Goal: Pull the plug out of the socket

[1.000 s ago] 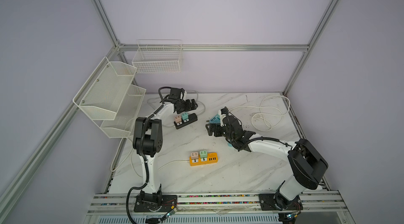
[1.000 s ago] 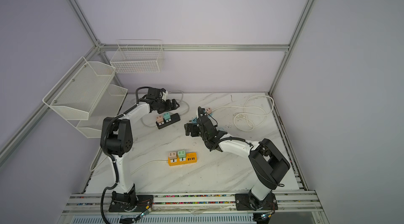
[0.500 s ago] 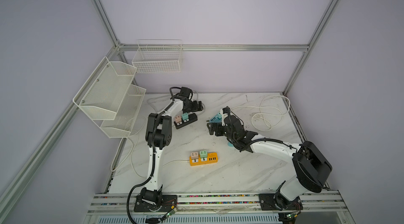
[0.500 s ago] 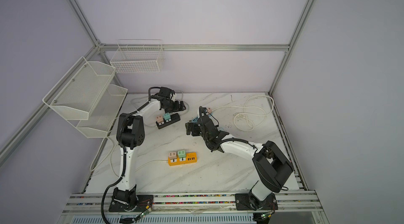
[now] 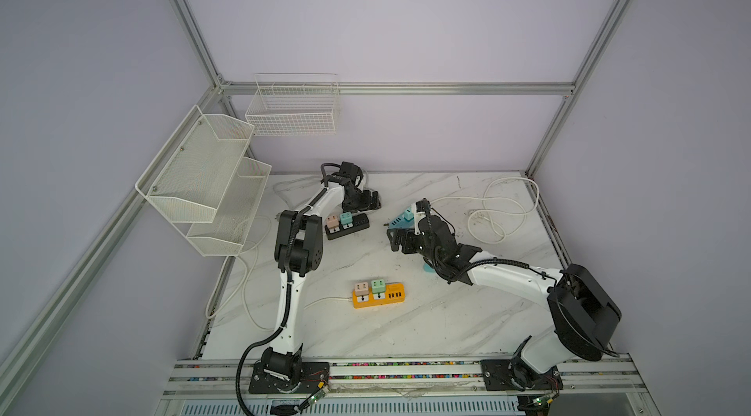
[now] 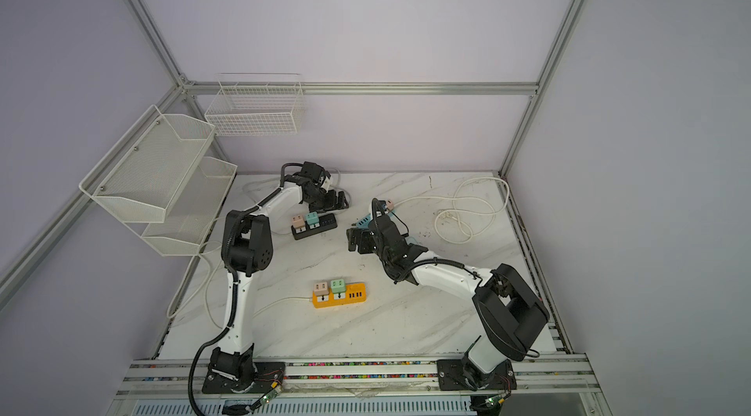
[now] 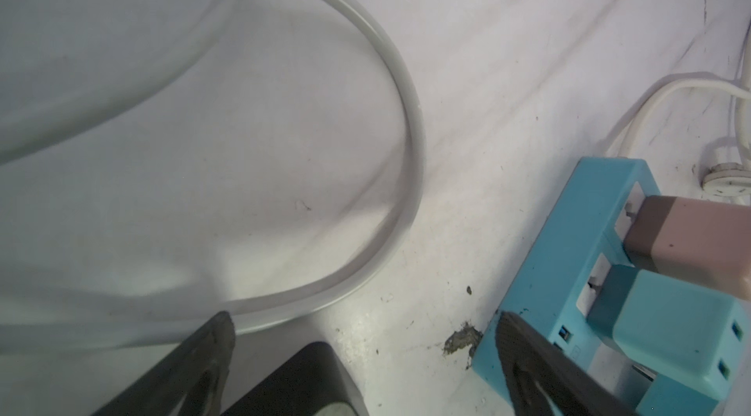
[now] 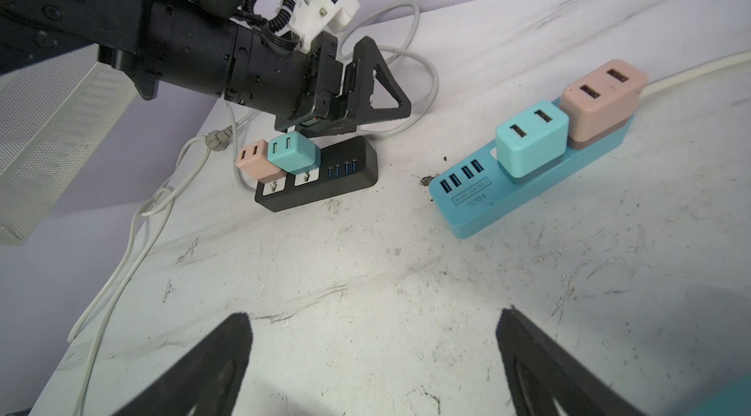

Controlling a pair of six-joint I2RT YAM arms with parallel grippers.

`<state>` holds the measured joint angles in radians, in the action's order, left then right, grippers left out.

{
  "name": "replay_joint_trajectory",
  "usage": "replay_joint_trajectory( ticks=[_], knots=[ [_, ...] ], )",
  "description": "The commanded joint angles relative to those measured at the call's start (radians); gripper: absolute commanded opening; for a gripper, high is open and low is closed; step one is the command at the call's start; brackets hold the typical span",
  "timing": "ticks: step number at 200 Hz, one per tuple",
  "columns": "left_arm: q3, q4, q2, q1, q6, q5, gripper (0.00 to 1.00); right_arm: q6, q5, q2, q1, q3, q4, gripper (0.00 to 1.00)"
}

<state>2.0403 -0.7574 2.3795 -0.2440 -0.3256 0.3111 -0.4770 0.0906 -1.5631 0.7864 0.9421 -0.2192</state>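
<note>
Both hands are spread wide and hold nothing. The right hand (image 8: 374, 316) hovers well above the bench, just near and left of the blue strip (image 8: 528, 178). The left hand (image 5: 364, 203) hangs past the far right end of the black strip (image 5: 347, 226), between the two strips.

The likeliest target is the teal plug (image 8: 531, 137), seated upright in the blue strip toward the far middle of the bench (image 8: 365, 263). A pink plug (image 8: 601, 97) stands hard beside it on the far right. The black strip and the orange strip (image 5: 380, 296), near the middle, each carry a similar pair, so the pictures do not settle which plug is meant.

The step in hand looks like the approach. To do it well, one hand should press the blue strip flat at its bare near-left end. The other should come down over the teal plug and pinch the two faces that are clear of the pink neighbour. The pull should go straight up along the pins, without rocking, or the light strip may lift with the plug.
</note>
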Motion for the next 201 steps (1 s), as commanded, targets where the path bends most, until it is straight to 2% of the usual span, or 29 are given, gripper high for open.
replay_joint_trajectory(
  ticks=[1,48,117,165,201],
  knots=[
    [0.082,-0.05,0.008,-0.008,0.022,0.037,1.0,0.0,0.017,0.028,0.007,-0.004,0.016,0.97],
    [0.035,-0.073,-0.033,-0.034,0.03,0.063,1.0,-0.004,0.023,0.022,0.011,-0.001,0.022,0.98],
    [-0.117,-0.074,-0.157,-0.077,0.041,0.088,1.0,0.003,0.015,-0.012,0.039,0.019,0.02,0.98],
    [-0.072,-0.081,-0.227,-0.08,0.023,0.089,1.0,0.039,0.003,-0.044,0.052,0.056,0.027,0.98],
    [-0.113,-0.058,-0.359,-0.08,-0.005,0.047,1.0,0.103,-0.03,-0.09,0.052,0.1,0.037,0.97]
  ],
)
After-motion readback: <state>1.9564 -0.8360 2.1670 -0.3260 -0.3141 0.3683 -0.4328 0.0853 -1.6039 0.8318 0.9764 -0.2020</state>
